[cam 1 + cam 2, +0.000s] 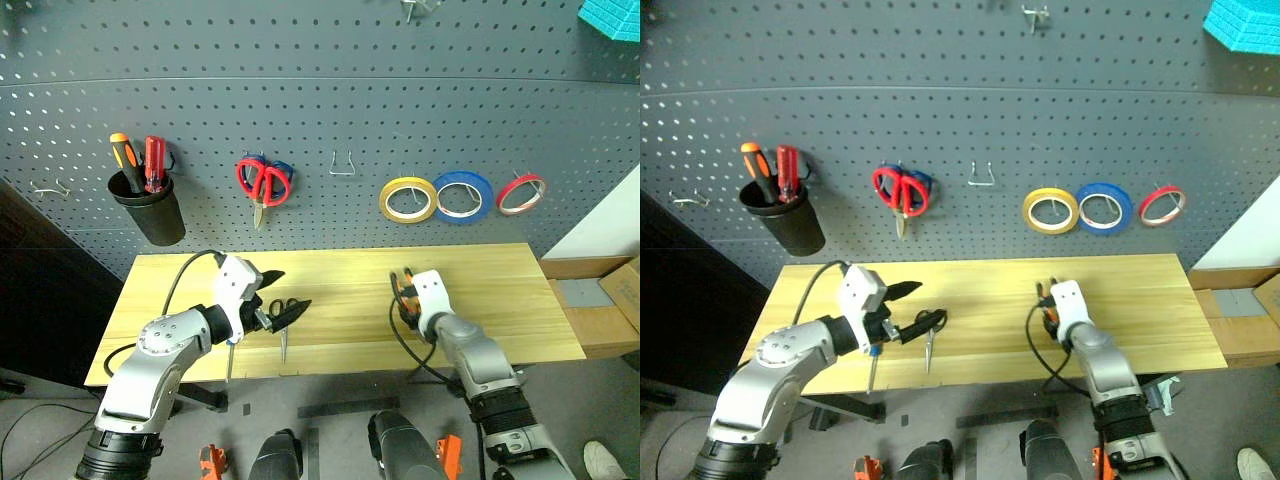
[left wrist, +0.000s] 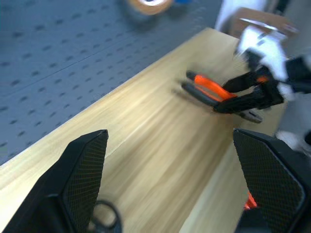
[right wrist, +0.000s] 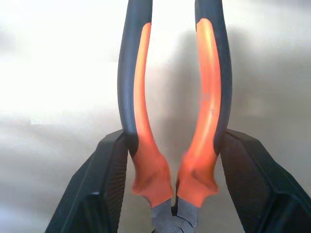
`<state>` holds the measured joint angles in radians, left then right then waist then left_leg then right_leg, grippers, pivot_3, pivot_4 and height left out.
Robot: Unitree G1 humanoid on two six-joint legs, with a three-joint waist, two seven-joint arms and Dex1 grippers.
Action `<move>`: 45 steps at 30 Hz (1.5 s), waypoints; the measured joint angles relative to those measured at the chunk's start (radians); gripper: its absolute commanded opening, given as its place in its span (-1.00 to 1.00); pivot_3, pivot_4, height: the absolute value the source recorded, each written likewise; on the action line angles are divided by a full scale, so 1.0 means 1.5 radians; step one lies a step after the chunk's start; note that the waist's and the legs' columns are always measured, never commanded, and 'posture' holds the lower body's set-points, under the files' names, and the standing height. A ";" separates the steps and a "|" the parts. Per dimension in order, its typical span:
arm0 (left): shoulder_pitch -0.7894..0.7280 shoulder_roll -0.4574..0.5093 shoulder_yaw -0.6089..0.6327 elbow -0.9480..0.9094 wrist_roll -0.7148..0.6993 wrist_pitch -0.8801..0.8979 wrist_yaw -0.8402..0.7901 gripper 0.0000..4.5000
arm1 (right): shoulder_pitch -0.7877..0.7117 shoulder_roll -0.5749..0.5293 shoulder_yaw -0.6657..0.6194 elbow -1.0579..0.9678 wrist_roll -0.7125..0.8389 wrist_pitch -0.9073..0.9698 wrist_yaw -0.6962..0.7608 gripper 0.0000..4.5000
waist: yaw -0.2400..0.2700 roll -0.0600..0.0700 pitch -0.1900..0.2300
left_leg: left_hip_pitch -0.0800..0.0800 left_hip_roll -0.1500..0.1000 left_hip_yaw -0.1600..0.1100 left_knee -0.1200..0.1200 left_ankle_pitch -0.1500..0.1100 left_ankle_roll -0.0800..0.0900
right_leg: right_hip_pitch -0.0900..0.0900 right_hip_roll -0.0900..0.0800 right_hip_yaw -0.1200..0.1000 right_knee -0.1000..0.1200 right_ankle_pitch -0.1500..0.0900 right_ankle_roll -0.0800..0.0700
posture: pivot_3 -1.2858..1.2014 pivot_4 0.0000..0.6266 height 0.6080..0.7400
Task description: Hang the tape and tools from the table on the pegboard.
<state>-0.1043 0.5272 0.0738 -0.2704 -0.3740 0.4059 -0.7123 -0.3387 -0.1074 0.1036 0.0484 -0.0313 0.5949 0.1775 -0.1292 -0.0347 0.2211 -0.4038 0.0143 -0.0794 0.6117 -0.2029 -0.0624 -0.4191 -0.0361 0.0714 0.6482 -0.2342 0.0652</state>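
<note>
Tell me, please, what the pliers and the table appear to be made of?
The pliers: bare grey metal at the joint, handles sleeved in what looks like matte black and orange rubber or plastic with moulded contours. The table: light yellow wood, with plank seams and grain lines showing; smooth, probably sealed.

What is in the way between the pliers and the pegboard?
Nothing visible. The right gripper holds the pliers over the table; only bare wood lies before the pegboard, where a hook hangs free.

Red-handled scissors [image 1: 264,182], blue tape roll [image 1: 463,195], red tape roll [image 1: 521,192] and black cup [image 1: 150,208] holding 2 screwdrivers [image 1: 140,163].
</note>
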 measured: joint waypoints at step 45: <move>-0.142 -0.078 -0.019 -0.022 0.014 0.058 0.140 0.93 | -0.462 0.053 -0.005 0.591 -0.068 -0.697 -0.117 0.15 | 0.031 0.001 0.003 | -0.001 0.000 -0.001 -0.002 0.000 0.000 | -0.001 0.000 -0.001 0.000 0.003 -0.004 | 0.03 -0.32 1.00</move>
<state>-0.3180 0.4106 0.0454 -0.3029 -0.3537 0.4934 -0.5029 -1.0314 -0.0286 0.0953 0.9341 -0.1338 -0.4498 0.0026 -0.0834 -0.0327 0.2255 -0.4057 0.0141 -0.0803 0.6093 -0.2031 -0.0626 -0.4211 -0.0363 0.0702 0.6478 -0.2303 0.0590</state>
